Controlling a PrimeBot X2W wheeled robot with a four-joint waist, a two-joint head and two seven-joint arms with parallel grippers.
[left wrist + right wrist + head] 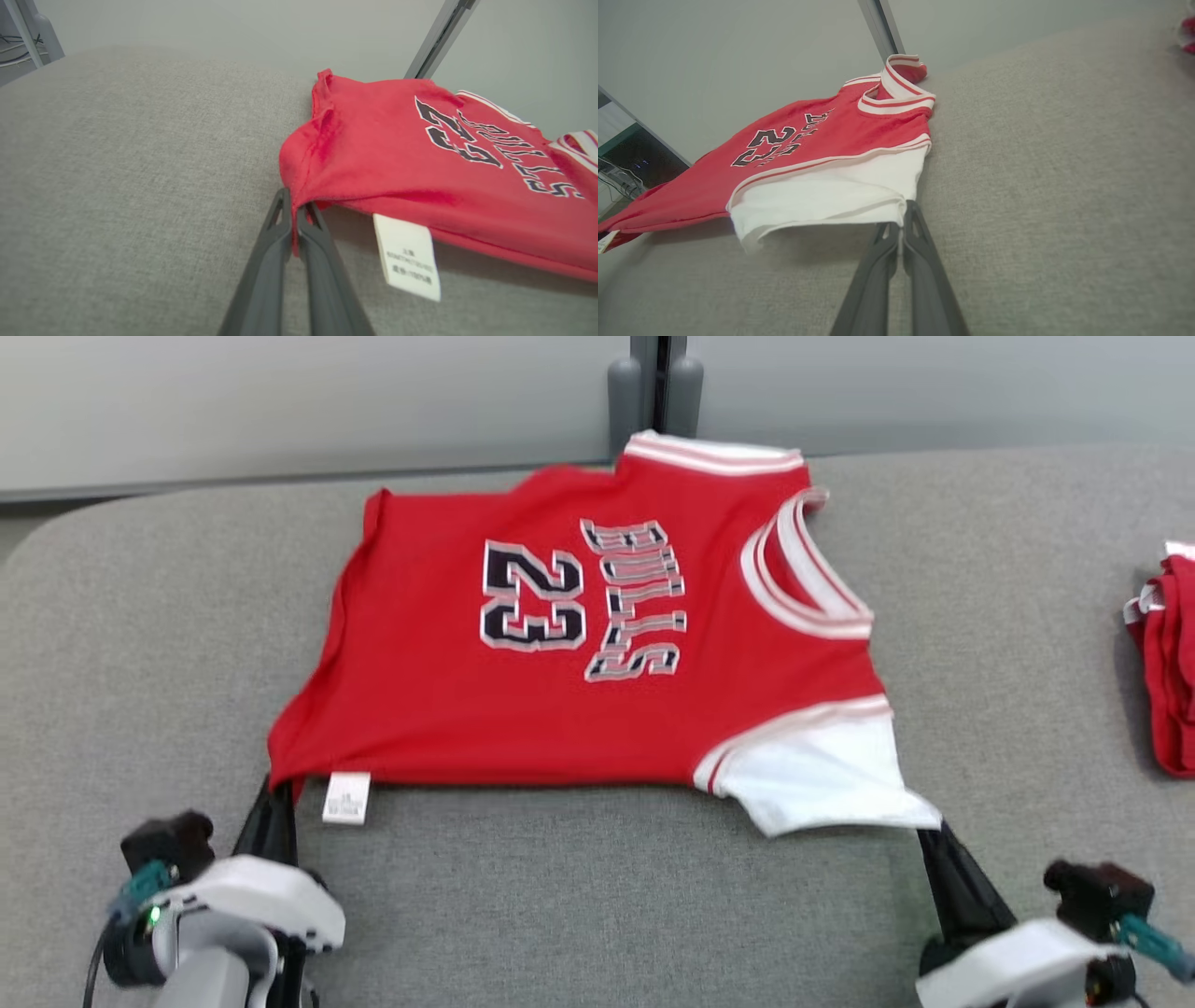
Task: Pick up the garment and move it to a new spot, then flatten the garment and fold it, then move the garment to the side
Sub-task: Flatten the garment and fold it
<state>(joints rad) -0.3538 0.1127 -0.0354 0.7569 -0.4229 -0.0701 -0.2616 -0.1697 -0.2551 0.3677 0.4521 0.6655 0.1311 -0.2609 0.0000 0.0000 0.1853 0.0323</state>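
Our left gripper point(294, 212) has its two dark fingers pressed together on the near hem corner of the red jersey point(420, 691), with a sliver of red cloth pinched between them. Our right gripper point(902, 221) is closed just as tightly, nipping the near corner of the white sleeve point(831, 191). Between the two grips the jersey's near edge is stretched out and raised a little, casting a shadow beneath it. A white care label point(409, 256) hangs from that edge just beside our left fingers. The rest of the jersey spreads away from us over the grey cloth-covered table point(597, 896), number and lettering face up, collar toward our right. A second red garment point(1172, 672) lies bunched at the table's right edge, well apart.
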